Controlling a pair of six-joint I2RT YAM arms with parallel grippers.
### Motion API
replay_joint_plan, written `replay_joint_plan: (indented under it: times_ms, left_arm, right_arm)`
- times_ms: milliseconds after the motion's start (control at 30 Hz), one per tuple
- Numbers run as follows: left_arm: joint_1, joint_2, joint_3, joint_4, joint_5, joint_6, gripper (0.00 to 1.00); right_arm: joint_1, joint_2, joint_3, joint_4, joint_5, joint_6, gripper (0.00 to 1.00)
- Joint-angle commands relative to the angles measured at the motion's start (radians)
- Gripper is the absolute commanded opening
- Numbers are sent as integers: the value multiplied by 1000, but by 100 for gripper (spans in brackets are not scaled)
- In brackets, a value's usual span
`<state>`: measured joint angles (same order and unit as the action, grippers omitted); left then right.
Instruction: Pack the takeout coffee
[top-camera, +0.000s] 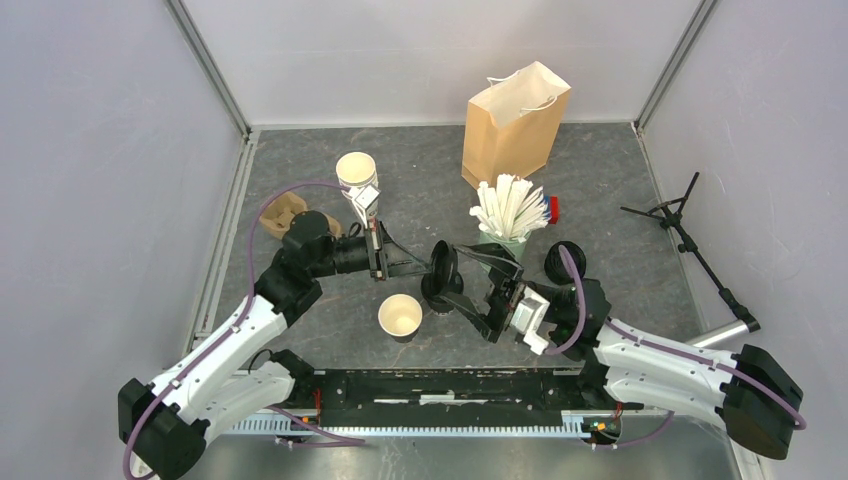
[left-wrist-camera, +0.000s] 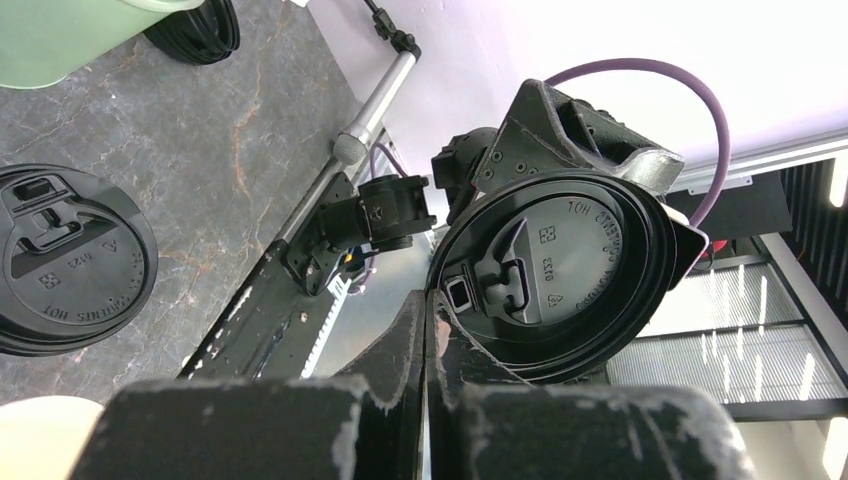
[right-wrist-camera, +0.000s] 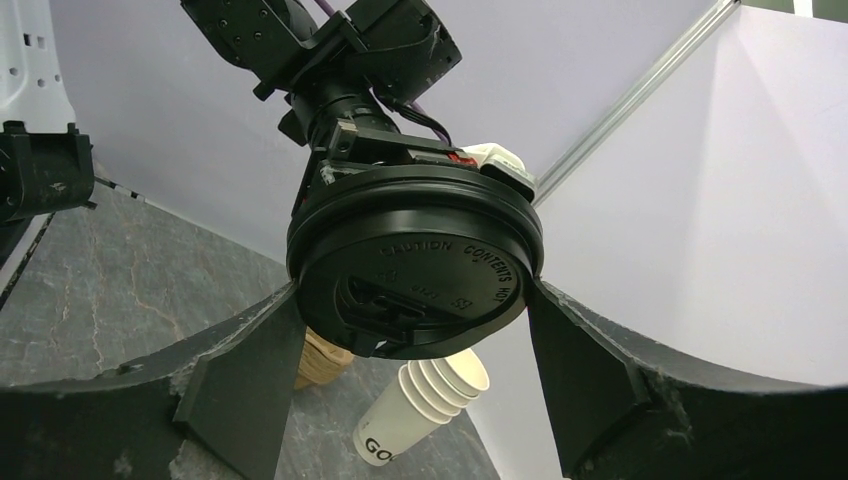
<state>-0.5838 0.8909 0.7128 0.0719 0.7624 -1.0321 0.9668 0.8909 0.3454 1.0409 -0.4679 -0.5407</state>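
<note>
Black lid (left-wrist-camera: 560, 260), clamped by its rim in my left gripper (left-wrist-camera: 425, 305), stands upright so my right gripper (right-wrist-camera: 415, 300) can straddle it with 2 fingers (right-wrist-camera: 240, 380), likely for handover. Whether they press yet, I cannot tell.

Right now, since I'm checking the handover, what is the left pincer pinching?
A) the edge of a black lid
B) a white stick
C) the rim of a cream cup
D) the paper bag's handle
A: in the left wrist view the left pincer is shut on the edge of the black lid, with no cup, stick or bag handle between its fingers.
</note>
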Motion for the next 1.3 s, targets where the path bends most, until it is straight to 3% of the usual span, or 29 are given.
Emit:
replay_joint_plan:
  times_ms: [0, 133, 200, 233, 300, 433, 567, 667, 833, 900, 1267]
  left_arm:
    - [2, -15, 29, -32, 1, 44, 10]
    - [3, -33, 83, -208, -96, 147, 64]
    - [4, -55, 128, -328, -215, 229, 83]
    - [4, -68, 153, -391, -301, 279, 99]
    - [4, -89, 205, -531, -494, 363, 100]
    - [7, -132, 228, -640, -804, 383, 100]
    - [26, -156, 201, -698, -915, 347, 100]
    - [102, -147, 161, -744, -841, 285, 96]
    - [338, -229, -4, -664, -556, 224, 79]
    - [398, -278, -58, -641, -497, 207, 81]
    - [444, -339, -164, -600, -370, 191, 81]
  right_arm:
    - [4, 0, 11, 9, -5, -19, 82]
    - [4, -13, 12, -23, 38, 49, 77]
    - [7, -26, 18, -76, 78, 116, 73]
    - [8, -34, 30, -121, 92, 148, 72]
    - [11, -46, 61, -262, 114, 198, 71]
    - [37, -13, 184, -579, 171, 281, 71]
    - [103, 82, 376, -921, 294, 351, 73]
    - [125, 167, 513, -1129, 383, 446, 72]
    - [191, 295, 673, -1393, 501, 506, 71]
    - [228, 342, 723, -1472, 558, 527, 72]
    - [316, 614, 1011, -1742, 596, 587, 73]
